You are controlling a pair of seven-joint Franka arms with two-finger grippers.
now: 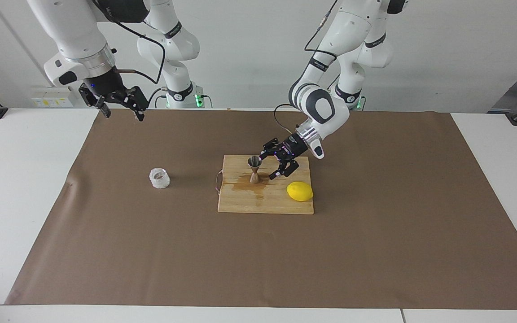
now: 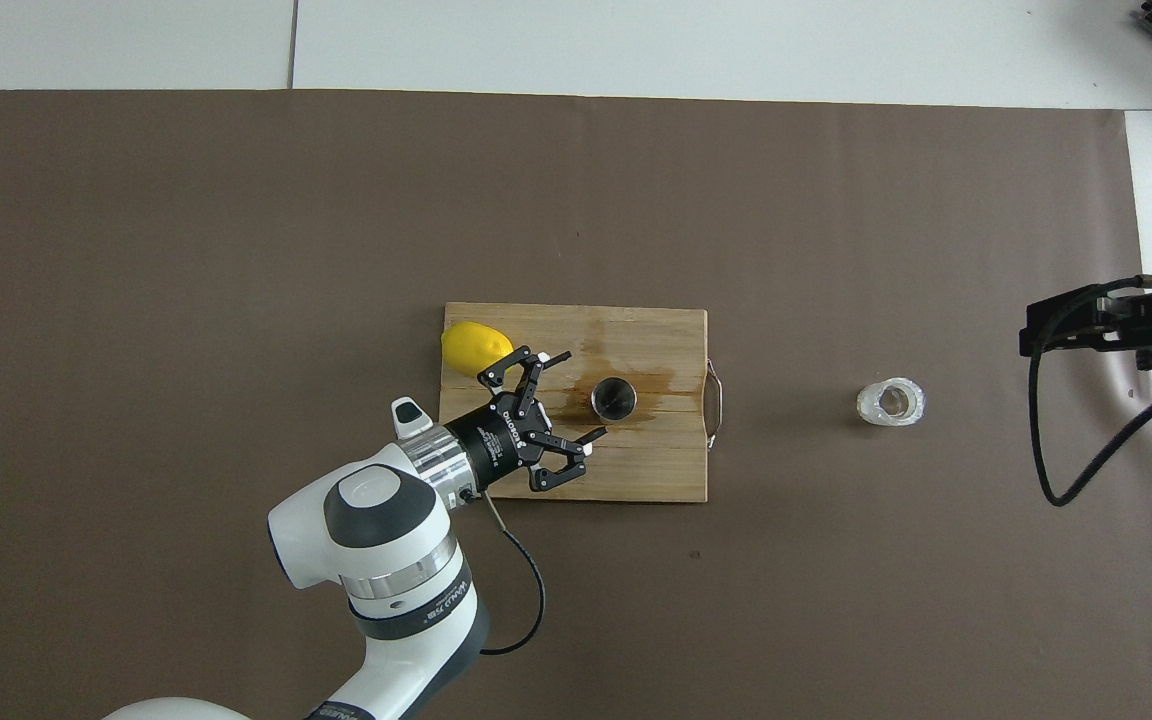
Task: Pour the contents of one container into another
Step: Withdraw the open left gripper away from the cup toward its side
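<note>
The translucent-white textured cup (image 1: pixel 159 178) (image 2: pixel 891 402) stands upright on the brown mat, toward the right arm's end of the table. The steel jigger (image 1: pixel 254 168) (image 2: pixel 614 397) stands upright on the wooden cutting board (image 1: pixel 265 204) (image 2: pixel 666 335), in a brown wet stain. My left gripper (image 1: pixel 268 167) (image 2: pixel 584 394) is low over the board, open, right beside the jigger with its fingers spread and not closed on it. My right gripper (image 1: pixel 124 116) (image 2: pixel 1031 335) is open, empty and raised over the mat's edge at the right arm's end, apart from the cup.
A yellow lemon (image 1: pixel 300 191) (image 2: pixel 476 345) lies on the board's corner, close to the left gripper's wrist. The board has a metal handle (image 2: pixel 715 405) on the side toward the cup. The brown mat (image 1: pixel 375 251) covers most of the white table.
</note>
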